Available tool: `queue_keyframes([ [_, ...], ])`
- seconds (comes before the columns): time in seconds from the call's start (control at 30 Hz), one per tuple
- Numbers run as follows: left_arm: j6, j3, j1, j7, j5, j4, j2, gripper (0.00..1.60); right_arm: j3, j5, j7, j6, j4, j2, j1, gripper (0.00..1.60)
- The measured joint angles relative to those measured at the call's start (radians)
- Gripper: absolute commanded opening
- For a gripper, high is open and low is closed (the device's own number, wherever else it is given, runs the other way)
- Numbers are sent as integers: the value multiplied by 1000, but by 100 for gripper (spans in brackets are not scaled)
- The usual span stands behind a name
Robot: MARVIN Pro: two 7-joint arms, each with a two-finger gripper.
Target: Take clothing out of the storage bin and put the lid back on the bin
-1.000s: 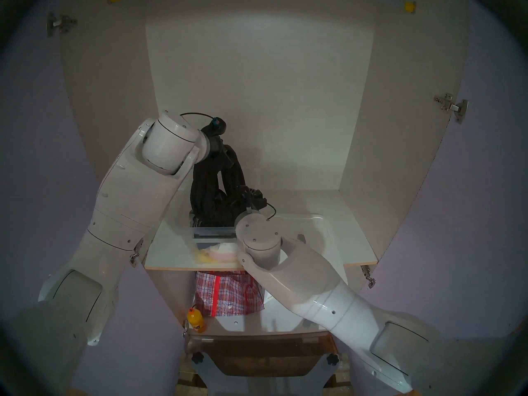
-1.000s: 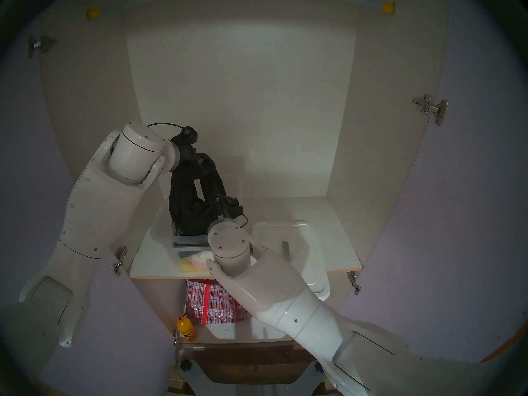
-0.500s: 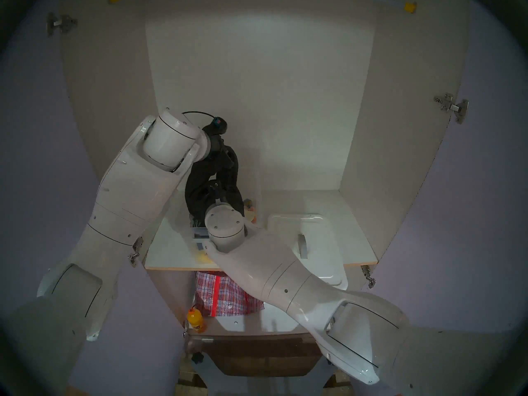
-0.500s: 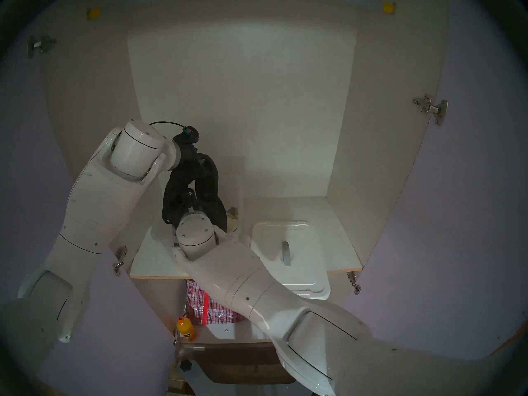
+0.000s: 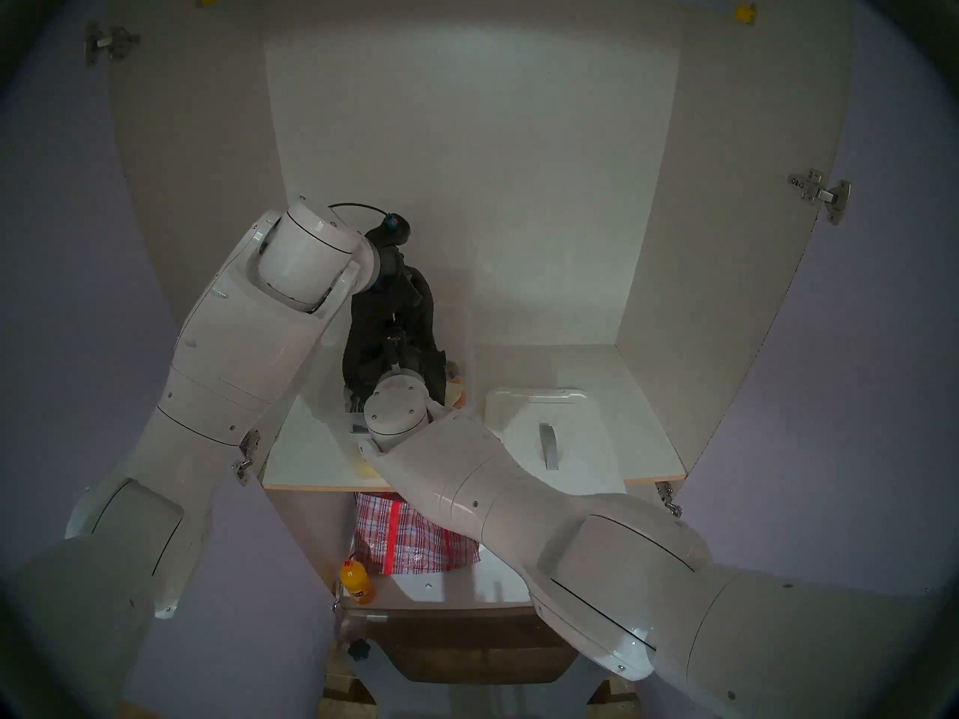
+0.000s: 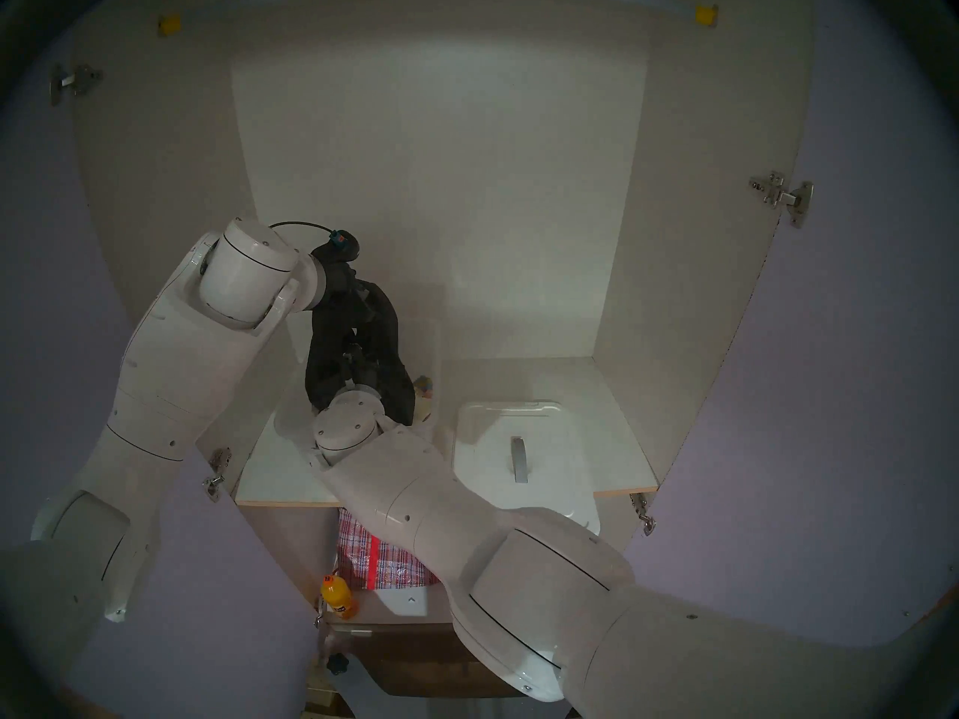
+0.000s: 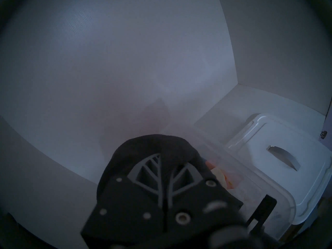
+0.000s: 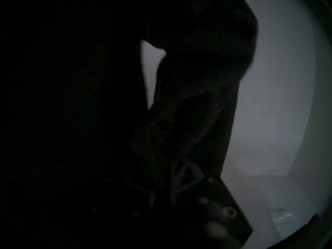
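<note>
Two end effectors, left end effector (image 7: 162, 173) and right end effector (image 5: 395, 345), handle one black garment (image 5: 371, 334).

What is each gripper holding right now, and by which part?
The left gripper holds the black garment by its top fold. The right gripper is closing low against it; whether it grips fabric cannot be told.

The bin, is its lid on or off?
Off. The lid lies flat on the shelf beside the bin, whose top is open.
</note>
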Motion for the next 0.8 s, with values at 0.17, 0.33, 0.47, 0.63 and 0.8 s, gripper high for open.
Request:
queue_keyframes([
  [0.17,0,-2,3,-6,-7,6,1,0,63,21,1,-28,-13,-7,-1,0],
  [0.33,-13,-21,16,-7,-17,14,4,0,130,32,-22,-131,-86,-3,-19,0],
  [0.47,-35,-47,19,-8,-24,10,27,16,168,37,-34,-151,-122,-3,-10,0],
  [0.63,-63,-75,25,-15,-33,0,104,160,190,38,-51,-150,-138,-2,52,0],
  [0.8,-118,-93,29,-14,-34,-12,164,160,202,39,-77,-144,-138,-3,133,0],
])
